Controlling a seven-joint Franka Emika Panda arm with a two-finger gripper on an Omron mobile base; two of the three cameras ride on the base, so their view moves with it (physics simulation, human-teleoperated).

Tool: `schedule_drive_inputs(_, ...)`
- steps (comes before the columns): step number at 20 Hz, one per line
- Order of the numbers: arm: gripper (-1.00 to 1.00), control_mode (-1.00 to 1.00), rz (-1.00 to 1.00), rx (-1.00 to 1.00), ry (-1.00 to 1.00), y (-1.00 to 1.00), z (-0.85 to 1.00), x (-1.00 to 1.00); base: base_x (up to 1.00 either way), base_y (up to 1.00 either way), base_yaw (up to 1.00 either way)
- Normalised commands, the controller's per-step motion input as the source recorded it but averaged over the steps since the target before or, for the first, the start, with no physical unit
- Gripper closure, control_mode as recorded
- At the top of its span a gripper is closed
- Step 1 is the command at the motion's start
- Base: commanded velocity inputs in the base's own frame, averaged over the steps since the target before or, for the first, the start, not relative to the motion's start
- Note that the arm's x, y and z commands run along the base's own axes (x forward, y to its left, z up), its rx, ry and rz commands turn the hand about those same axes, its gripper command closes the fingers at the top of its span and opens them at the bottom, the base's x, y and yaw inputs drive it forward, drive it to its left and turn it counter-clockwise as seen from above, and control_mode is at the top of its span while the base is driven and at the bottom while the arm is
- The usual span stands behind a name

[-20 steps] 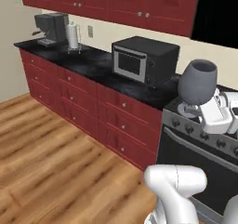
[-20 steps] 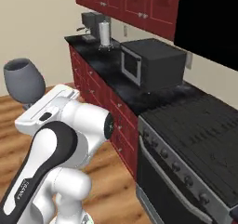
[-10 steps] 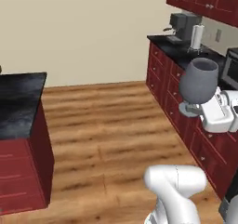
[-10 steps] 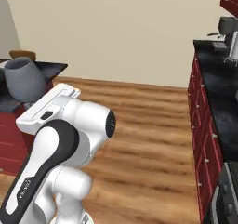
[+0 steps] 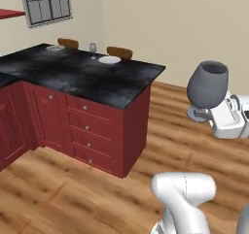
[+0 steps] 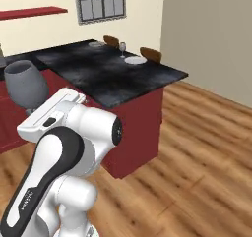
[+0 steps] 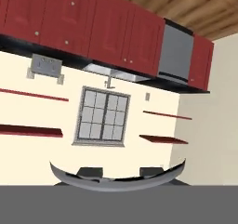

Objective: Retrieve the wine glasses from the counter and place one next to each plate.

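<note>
On the black marbled counter (image 5: 97, 80), a greyish plate (image 5: 54, 47), a small wine glass (image 5: 93, 49) and a white plate (image 5: 109, 59) are lined up — well apart from the gripper (image 5: 206, 114), which is clamped on the stem of a second, upright wine glass (image 5: 208, 85).

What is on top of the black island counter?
On the counter, at its far edge: a white plate, a greyish plate and a wine glass standing between them. Two chair backs rise behind it.
</note>
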Motion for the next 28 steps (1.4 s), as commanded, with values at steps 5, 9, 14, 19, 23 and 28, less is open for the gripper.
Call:
schedule_drive_inputs(5,1.00,1.00,0.00,0.00,0.00,0.00,0.00,0.00,0.50,-0.93,0.47)
schedule_drive_inputs(9,1.00,1.00,0.00,0.00,0.00,0.00,0.00,0.00,0.72,-1.00,0.37)
schedule_drive_inputs(14,1.00,1.00,0.00,0.00,0.00,0.00,0.00,0.00,0.15,-1.00,0.42)
schedule_drive_inputs(19,1.00,1.00,0.00,0.00,0.00,0.00,0.00,0.00,0.01,-1.00,0.43)
schedule_drive_inputs(23,1.00,1.00,0.00,0.00,0.00,0.00,0.00,0.00,0.00,-0.91,0.65)
schedule_drive_inputs(28,1.00,1.00,0.00,0.00,0.00,0.00,0.00,0.00,-0.21,-0.39,0.93)
